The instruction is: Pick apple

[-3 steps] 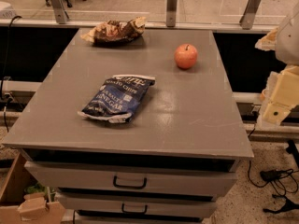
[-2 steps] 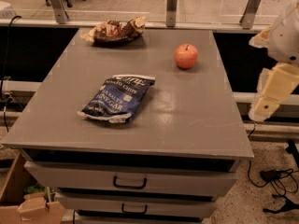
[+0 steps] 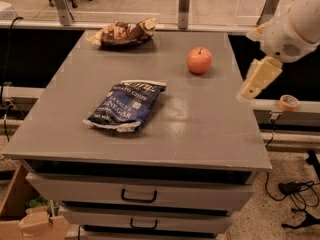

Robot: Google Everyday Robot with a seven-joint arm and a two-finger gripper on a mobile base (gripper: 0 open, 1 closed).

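Observation:
The apple (image 3: 199, 60) is small, round and red-orange with a short dark stem. It sits upright on the grey table top (image 3: 200, 119), toward the far right. My gripper (image 3: 248, 90) hangs from the white arm (image 3: 295, 26) over the table's right edge, to the right of the apple and a little nearer to me. It is above the surface, apart from the apple, and it holds nothing.
A blue chip bag (image 3: 127, 105) lies flat near the table's middle left. A crumpled brown snack bag (image 3: 122, 33) lies at the far left edge. Drawers (image 3: 140, 195) are below the top. A tape roll (image 3: 288, 102) sits on a rail at the right. Cables (image 3: 295, 189) lie on the floor.
The arm and gripper have moved left and slightly down, from beside the table to over its right edge. The apple and both bags have not moved.

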